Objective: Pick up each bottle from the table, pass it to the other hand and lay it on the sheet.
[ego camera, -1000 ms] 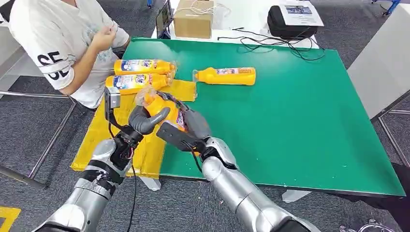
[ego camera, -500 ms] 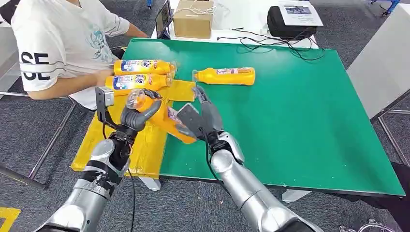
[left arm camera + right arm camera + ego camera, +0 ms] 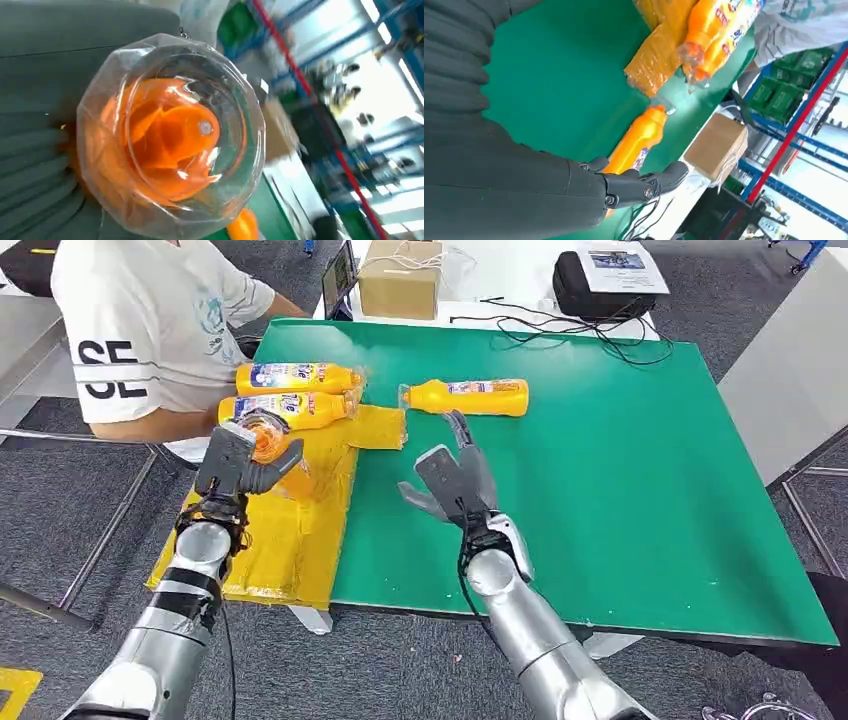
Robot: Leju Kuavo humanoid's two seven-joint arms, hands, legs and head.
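I read "SE" in black on the person's white sleeve [image 3: 105, 368]. The bottle labels [image 3: 283, 374] are too blurred for me.

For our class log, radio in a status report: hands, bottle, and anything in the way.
Left hand holds a bottle above the yellow sheet. Right hand open, empty. One bottle on the table. Two laid bottles nearby.

Both arms are shiny silver tubes the left with black bands near the wrist. The left hand [image 3: 238, 462] and right hand [image 3: 453, 483] are dark grey, with ribbed grey covers and thin black cables.
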